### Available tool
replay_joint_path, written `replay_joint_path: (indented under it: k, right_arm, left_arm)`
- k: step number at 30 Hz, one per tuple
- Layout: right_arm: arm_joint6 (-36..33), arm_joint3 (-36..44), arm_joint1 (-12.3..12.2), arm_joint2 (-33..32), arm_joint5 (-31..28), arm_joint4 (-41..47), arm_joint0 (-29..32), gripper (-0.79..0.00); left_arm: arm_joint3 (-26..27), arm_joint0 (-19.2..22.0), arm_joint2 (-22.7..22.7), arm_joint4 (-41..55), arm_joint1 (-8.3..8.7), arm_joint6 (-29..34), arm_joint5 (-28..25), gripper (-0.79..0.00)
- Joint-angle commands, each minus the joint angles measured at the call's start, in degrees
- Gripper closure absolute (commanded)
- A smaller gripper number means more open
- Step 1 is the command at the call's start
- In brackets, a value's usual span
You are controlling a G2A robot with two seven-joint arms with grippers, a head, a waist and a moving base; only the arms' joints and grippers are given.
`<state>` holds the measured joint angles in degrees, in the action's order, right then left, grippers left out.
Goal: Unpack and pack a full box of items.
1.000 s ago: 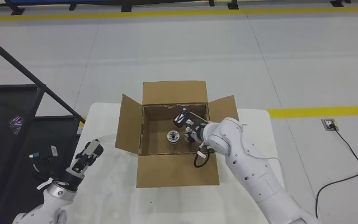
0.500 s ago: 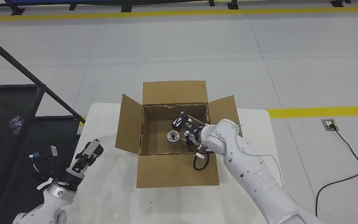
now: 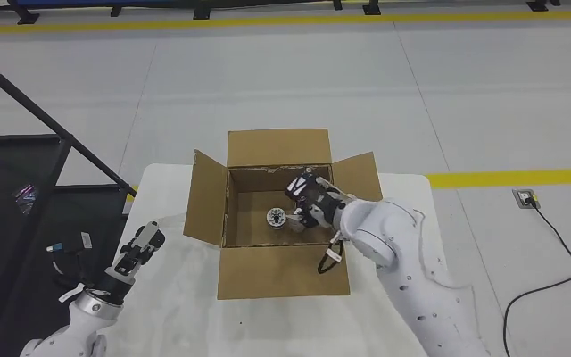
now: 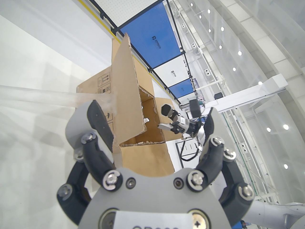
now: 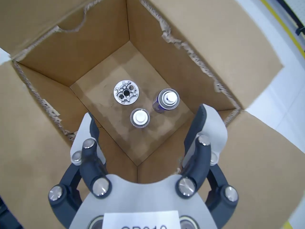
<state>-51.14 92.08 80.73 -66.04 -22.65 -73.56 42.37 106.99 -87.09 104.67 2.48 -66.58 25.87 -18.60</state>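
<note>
your right gripper [image 5: 145, 114] fingers apart, empty, over box [image 3: 277, 268] at frame centre; inside: blue can [image 5: 166, 100], white-capped can [image 5: 140, 117], disc [image 5: 125, 93]. left gripper [image 3: 147, 239] fingers apart, lower left.

open cardboard box [image 3: 278, 268] sits mid-table, all 4 flaps folded out. table [image 3: 174, 308] is white. right gripper [image 3: 305, 198] hangs over the box's right half, w/ the arm coming in across the near-right corner. round metal disc [image 3: 277, 217] lies flat on the box floor, just beside that gripper. left gripper [image 3: 145, 241] sits near the table's left edge, well apart from the box.
</note>
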Motion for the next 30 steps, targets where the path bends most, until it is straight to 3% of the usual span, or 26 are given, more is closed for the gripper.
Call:
replay_joint_path:
  k: [1, 5, 9, 23, 30]
  right_arm:
    - [0.2, 6.0, -0.6, -4.2, 3.3, -0.6, 3.5, -0.785]
    - [2.9, 13.0, -1.5, -13.3, 9.2, 2.5, 9.6, -0.785]
    - [2.2, 12.7, -2.3, -22.5, 11.7, 11.0, 12.9, -0.785]
    - [1.8, 8.7, -2.4, -22.0, 12.4, 12.5, 12.6, -0.785]
    - [-4.1, 1.6, -2.9, -20.9, 10.2, 17.1, 8.6, -0.785]
  left_arm:
    - [0.0, 0.0, 0.0, 0.0, 0.00, 0.0, 0.0, -0.785]
    - [0.0, 0.0, 0.0, 0.0, 0.00, 0.0, 0.0, -0.785]
    - [0.0, 0.0, 0.0, 0.0, 0.00, 0.0, 0.0, -0.785]
    - [0.0, 0.0, 0.0, 0.0, 0.00, 0.0, 0.0, -0.785]
    - [0.0, 0.0, 0.0, 0.0, 0.00, 0.0, 0.0, -0.785]
